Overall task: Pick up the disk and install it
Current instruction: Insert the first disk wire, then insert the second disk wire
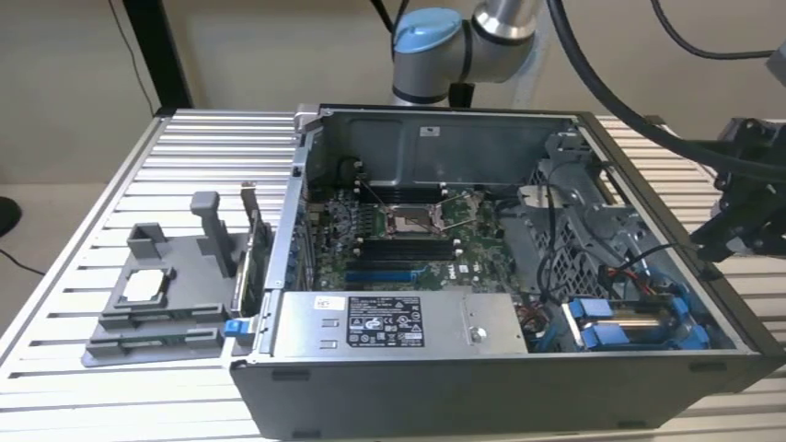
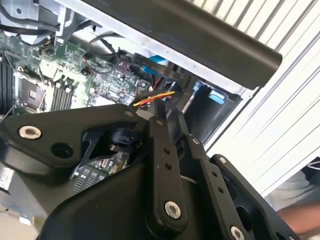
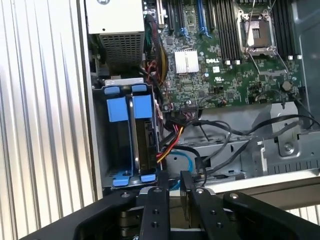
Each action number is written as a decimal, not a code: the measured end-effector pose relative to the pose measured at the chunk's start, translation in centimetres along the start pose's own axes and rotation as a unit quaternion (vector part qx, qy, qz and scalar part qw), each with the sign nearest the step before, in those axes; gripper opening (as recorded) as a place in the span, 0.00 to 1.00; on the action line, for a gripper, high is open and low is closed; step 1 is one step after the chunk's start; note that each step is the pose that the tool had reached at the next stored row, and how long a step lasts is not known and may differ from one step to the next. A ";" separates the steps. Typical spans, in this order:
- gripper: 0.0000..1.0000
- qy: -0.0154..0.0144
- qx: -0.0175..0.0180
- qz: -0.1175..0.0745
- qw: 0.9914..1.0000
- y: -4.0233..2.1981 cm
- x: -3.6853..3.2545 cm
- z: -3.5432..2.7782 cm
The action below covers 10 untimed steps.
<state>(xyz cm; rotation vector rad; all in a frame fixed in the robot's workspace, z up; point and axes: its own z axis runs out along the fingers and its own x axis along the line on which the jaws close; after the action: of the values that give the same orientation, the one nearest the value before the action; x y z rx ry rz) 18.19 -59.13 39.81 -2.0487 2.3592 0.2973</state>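
We see the hand (image 3: 173, 175) as two flat black metal fingers (image 3: 156, 205), bolted with small round screws. They stand slightly apart with a narrow gap between them, and nothing is held in this gap. The disk (image 3: 131, 107) is not in the hand. It sits just beyond the fingertips, inside the metal drive bay at the corner of the open computer case (image 1: 491, 391). Its bright blue plastic frame shows there with squarish tabs, and in the exterior view its silver metal face (image 1: 641, 324) shines between the blue pieces. Beside the disk, a bundle of red, yellow and black cables (image 3: 169, 142) bends out of the bay. Farther from the hand lies the green motherboard (image 3: 220, 65), with a small ribbed silver heat sink (image 3: 186, 62) and long dark slots. The case stands on a bench (image 1: 209, 147) of ribbed, pale aluminium profiles. A grey plastic fixture (image 1: 147, 322) rests on the bench on the far side of the case from the hand.
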 end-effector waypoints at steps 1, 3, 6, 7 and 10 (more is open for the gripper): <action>0.00 0.000 -0.001 0.000 1.000 -0.23 0.20 -0.05; 0.00 0.000 -0.002 0.000 1.000 -0.67 0.58 -0.18; 1.00 0.000 -0.005 0.001 1.000 -1.30 1.27 -0.35; 1.00 0.000 -0.005 0.001 1.000 -1.51 1.40 -0.37; 1.00 0.000 -0.005 0.001 1.000 -1.93 1.50 -0.07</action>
<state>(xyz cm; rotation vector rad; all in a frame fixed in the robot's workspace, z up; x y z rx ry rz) 19.87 -60.86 39.41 -2.0516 2.3641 0.3108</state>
